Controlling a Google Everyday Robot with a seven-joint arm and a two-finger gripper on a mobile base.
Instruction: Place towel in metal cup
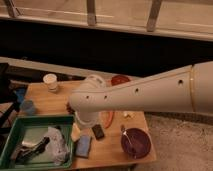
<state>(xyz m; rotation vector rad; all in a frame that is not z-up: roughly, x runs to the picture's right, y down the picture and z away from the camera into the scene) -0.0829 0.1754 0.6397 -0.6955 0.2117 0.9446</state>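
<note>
Towel [56, 142], white and crumpled, lies inside the green tray [15, 125] at the lower left of the frame, against the tray's right wall and just left of the gripper.

The gripper [85, 121] hangs under the rounded joint of the white arm [150, 95], left of the frame's centre, high over the table [47, 100] and just beside the tray's upper right corner. It shows only as a short white stub with a pale yellowish finger below it, so I cannot tell whether it is open or closed, and nothing can be seen held in it.

The gripper's pale yellowish finger shows in front of the tray's right wall, with a blue sponge [83, 146] beneath it near the table's front edge. To the right are a small dark object [98, 131] and an orange item [107, 119], partly covered by the arm.

Inside the tray, left of the towel, lies a dark shiny object [30, 150].

Farther right a purple bowl [136, 144] sits at the table's lower right corner with a spoon [124, 132] resting in it. A red bowl [120, 79] peeks out above the arm. A white paper cup [50, 82] stands upright at the table's upper left, and a small blue cup [27, 106] sits by the left edge.
</note>
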